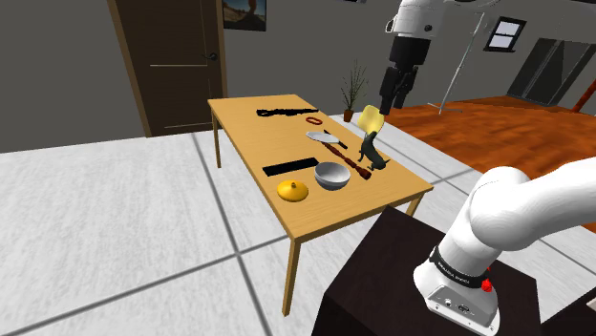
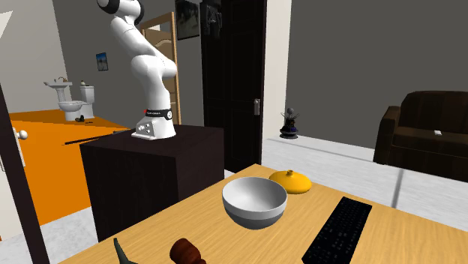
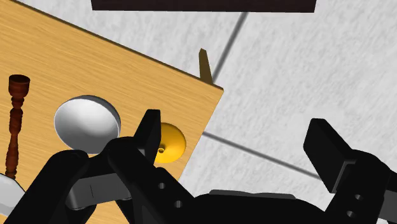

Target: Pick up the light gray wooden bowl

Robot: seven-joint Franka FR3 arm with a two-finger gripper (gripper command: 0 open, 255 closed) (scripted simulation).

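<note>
- My jaws stand apart with nothing between them. In the shoulder view they hang high above the bench (image 1: 258, 143).
- The bowl (image 1: 331, 176) sits upright, mouth up, near the bench edge closest to the stand (image 1: 401, 267). It is well below me and untouched.
- In the wrist view the bowl lies to the outside of one jaw, not in the gap. Through the gap I see floor (image 3: 286, 83), so I judge I must shift across before coming down.
- An orange lid (image 1: 292, 191) lies just beside the bowl towards the corner, and a dark turned stick (image 3: 16, 121) is on its other side. A black keyboard (image 1: 284, 168) is near. None seems to touch the bowl.
- The bowl is pale grey outside and white inside, with a smooth, even rim. No grain shows.
- I judge it stiff and fairly light, not likely to crush, but its rounded wall could slide out of a squeeze.
- The body looks too broad to span, so I would take the rim with one jaw inside and one outside.
- I would pinch on the side away from the lid, to avoid knocking it.
</note>
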